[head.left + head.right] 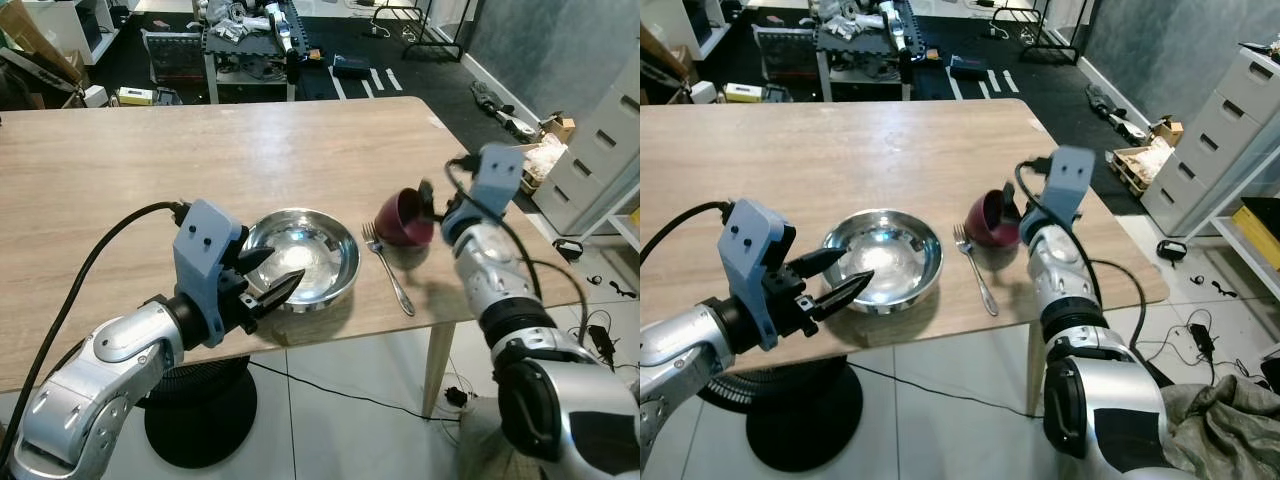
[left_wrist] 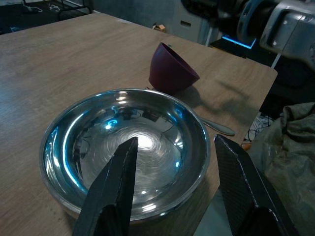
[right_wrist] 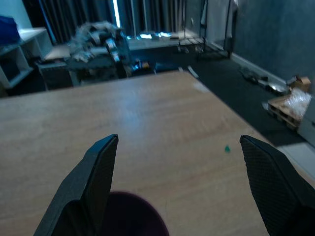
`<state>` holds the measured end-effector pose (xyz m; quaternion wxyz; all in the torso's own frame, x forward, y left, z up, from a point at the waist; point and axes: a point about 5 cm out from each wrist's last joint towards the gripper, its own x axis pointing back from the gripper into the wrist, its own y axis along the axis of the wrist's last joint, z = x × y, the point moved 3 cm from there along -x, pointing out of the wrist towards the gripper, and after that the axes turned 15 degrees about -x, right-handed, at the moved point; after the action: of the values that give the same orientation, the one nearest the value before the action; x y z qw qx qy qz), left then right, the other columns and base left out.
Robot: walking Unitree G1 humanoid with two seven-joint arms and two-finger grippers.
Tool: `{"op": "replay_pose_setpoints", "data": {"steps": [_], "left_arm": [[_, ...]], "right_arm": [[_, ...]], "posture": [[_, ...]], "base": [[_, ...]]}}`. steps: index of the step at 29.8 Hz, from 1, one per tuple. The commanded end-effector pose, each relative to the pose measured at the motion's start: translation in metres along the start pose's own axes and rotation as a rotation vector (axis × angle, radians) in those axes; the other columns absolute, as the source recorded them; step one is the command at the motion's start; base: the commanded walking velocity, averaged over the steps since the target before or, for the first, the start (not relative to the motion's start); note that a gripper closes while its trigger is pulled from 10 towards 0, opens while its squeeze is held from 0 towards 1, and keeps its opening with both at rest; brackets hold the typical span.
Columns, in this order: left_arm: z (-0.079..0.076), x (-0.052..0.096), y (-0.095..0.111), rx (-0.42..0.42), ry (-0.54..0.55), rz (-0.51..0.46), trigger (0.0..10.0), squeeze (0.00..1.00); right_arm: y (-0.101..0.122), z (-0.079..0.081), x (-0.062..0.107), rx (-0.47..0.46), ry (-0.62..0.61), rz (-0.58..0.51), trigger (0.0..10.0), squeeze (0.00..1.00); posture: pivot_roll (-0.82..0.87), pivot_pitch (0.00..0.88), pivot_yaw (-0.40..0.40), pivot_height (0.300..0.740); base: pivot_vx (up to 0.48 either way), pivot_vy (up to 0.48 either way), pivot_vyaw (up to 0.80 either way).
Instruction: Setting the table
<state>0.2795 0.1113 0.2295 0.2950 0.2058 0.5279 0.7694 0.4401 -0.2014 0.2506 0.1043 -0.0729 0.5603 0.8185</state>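
Even, bright light falls on the wooden table (image 1: 150,170); the steel bowl (image 1: 303,257) carries a white glare patch and bluish reflections. Soft shadows lie beneath the maroon cup (image 1: 404,218). The right wrist view is dim and blurred, possibly by motion; far background is dark.

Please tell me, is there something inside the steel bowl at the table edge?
Nothing lies inside the steel bowl: its shiny bottom shows bare, with reflections only. The left claw is open at its near rim, one finger over the inside. What is under the bowl is hidden.
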Motion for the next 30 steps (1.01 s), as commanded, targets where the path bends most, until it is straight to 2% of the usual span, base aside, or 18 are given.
{"op": "replay_pose_setpoints", "data": {"steps": [1, 2, 5, 8, 10, 12, 13, 15, 22, 24, 25, 26, 30], "left_arm": [[-0.003, -0.002, -0.002, 0.0, -0.01, 0.003, 10.0, 0.0], [-0.003, -0.002, -0.002, 0.0, -0.01, 0.003, 10.0, 0.0], [-0.003, -0.002, -0.003, -0.001, -0.016, 0.005, 10.0, 0.0], [-0.003, -0.002, -0.003, -0.001, -0.018, 0.007, 10.0, 0.0], [-0.003, -0.002, -0.003, -0.001, -0.019, 0.007, 10.0, 0.0], [-0.003, -0.002, -0.003, 0.0, -0.019, 0.007, 10.0, 0.0], [-0.003, -0.002, -0.003, 0.0, -0.019, 0.007, 10.0, 0.0], [-0.003, -0.002, -0.003, 0.0, -0.02, 0.006, 10.0, 0.0], [-0.001, -0.002, -0.002, -0.003, -0.013, 0.003, 10.0, 0.0], [-0.001, -0.002, -0.002, -0.004, -0.01, 0.004, 10.0, 0.0], [-0.001, -0.002, -0.002, -0.004, -0.01, 0.004, 10.0, 0.0], [-0.001, -0.002, -0.002, -0.004, -0.009, 0.005, 10.0, 0.0], [0.0, -0.001, -0.003, -0.004, -0.004, 0.006, 10.0, 0.0]], "right_arm": [[-0.006, 0.001, 0.004, 0.02, 0.079, 0.036, 10.0, 0.0], [-0.006, 0.001, 0.004, 0.02, 0.079, 0.036, 10.0, 0.0], [-0.016, 0.014, 0.012, 0.043, 0.237, 0.103, 10.0, 0.0], [-0.031, 0.02, 0.026, 0.119, 0.353, 0.161, 10.0, 0.0], [-0.036, 0.02, 0.031, 0.146, 0.379, 0.176, 10.0, 0.0], [-0.058, 0.02, 0.044, 0.206, 0.419, 0.25, 10.0, 0.0], [-0.058, 0.02, 0.044, 0.206, 0.419, 0.25, 10.0, 0.0], [-0.073, 0.017, 0.046, 0.237, 0.379, 0.306, 10.0, 0.0], [-0.081, 0.012, 0.045, 0.257, 0.302, 0.335, 10.0, 0.0], [-0.082, 0.013, 0.044, 0.296, 0.291, 0.329, 5.7, 0.0], [-0.082, 0.013, 0.044, 0.296, 0.291, 0.329, 5.7, 0.0], [-0.083, 0.014, 0.044, 0.294, 0.283, 0.334, 0.0, 0.0], [-0.094, 0.025, 0.045, 0.297, 0.308, 0.356, 0.0, 0.0]], "posture": [[0.11, 0.06, 0.007, 0.74], [0.11, 0.06, 0.007, 0.74], [0.11, 0.062, 0.008, 0.74], [0.1, 0.063, 0.01, 0.74], [0.1, 0.064, 0.01, 0.74], [0.1, 0.065, 0.011, 0.74], [0.1, 0.065, 0.011, 0.74], [0.1, 0.065, 0.01, 0.74], [0.11, 0.063, 0.007, 0.74], [0.11, 0.064, 0.007, 0.74], [0.11, 0.064, 0.007, 0.74], [0.12, 0.064, 0.006, 0.74], [0.12, 0.064, 0.006, 0.74]], "base": [[0.0, 0.0, 0.0], [0.0, 0.0, 0.0], [0.0, 0.0, 0.0], [0.0, 0.0, 0.0], [0.0, 0.0, 0.0], [0.0, 0.0, 0.0], [0.0, 0.0, 0.0], [0.0, 0.0, 0.0], [0.0, 0.0, 0.0], [0.0, 0.0, 0.0], [0.0, 0.0, 0.0], [0.0, 0.0, 0.0], [0.0, 0.0, 0.0]]}}
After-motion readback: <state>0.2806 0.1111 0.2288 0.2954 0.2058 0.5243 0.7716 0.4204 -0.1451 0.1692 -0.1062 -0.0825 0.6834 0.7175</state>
